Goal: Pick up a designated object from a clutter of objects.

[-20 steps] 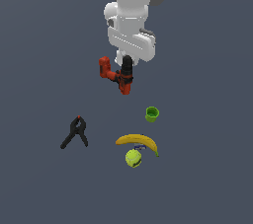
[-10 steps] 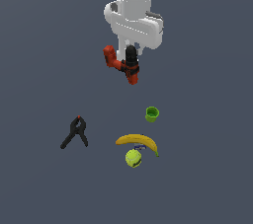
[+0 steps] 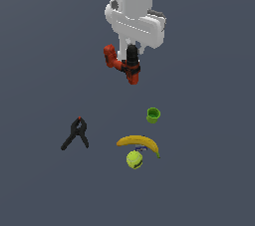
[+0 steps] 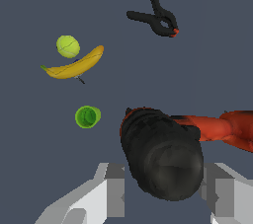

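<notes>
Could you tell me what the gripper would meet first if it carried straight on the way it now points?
The gripper, shut on the drill, points down; bare surface seems to lie below, so the drill would likely touch that first. The green cup sits off to the side, though depth is unclear.

Lighting: even, moderate, no clear source direction.
Shadows: none cast on the surface (image 3: 45,31).
Glare: none.
Focus: sharp throughout, undistorted.

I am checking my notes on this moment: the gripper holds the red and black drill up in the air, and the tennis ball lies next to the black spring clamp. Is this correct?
Not quite. The gripper does hold the drill aloft, but the tennis ball lies beside the banana, not the spring clamp, which sits apart toward the exterior view's left. The exterior view shows this.
</notes>
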{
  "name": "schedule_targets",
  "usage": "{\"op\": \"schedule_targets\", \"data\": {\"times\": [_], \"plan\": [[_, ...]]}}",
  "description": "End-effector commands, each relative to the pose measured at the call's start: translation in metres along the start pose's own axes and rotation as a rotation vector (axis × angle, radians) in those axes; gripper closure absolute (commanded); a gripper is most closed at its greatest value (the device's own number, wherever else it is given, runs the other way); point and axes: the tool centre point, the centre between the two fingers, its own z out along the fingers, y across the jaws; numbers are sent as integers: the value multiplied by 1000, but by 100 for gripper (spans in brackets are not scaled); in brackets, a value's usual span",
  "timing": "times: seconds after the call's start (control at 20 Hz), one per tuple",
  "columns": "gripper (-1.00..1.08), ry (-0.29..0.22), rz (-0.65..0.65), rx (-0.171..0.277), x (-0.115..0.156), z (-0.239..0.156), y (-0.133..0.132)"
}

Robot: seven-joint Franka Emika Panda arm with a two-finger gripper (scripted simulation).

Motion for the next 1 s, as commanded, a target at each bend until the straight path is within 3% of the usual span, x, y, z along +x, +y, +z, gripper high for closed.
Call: {"op": "schedule_targets", "data": {"times": [0.0, 0.95], "plan": [[108, 4, 0, 5, 5, -7, -1], [108, 5, 1, 4, 70, -84, -2]]}}
